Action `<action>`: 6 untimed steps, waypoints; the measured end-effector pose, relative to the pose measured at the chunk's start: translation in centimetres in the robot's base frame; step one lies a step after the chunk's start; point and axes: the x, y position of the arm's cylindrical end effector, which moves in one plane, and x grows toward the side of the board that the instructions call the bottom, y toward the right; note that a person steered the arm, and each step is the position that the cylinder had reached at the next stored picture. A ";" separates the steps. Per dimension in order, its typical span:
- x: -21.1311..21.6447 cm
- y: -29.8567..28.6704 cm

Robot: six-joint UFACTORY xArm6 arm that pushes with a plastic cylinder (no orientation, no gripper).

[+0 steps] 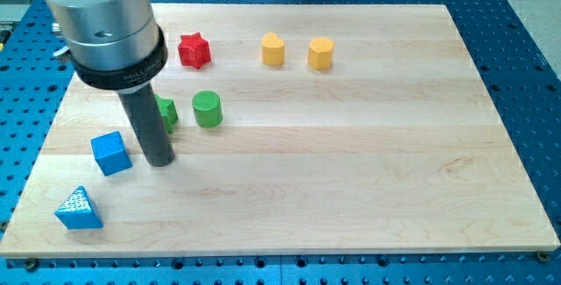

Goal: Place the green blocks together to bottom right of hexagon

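The rod's tip [160, 161] is resting on the desk [351, 162]; the arm is carrying no end effector, so no open or shut state is applying. The tip is standing just right of the blue cube [110, 153] and below a green block [166, 111] partly hidden by the rod. The green cylinder [207, 109] is sitting just right of that block, below the red star [194, 50].

green cylinder [208, 109] stands upright — a second green block [166, 111] just left, half hidden.
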 end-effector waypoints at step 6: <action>-7.0 5.1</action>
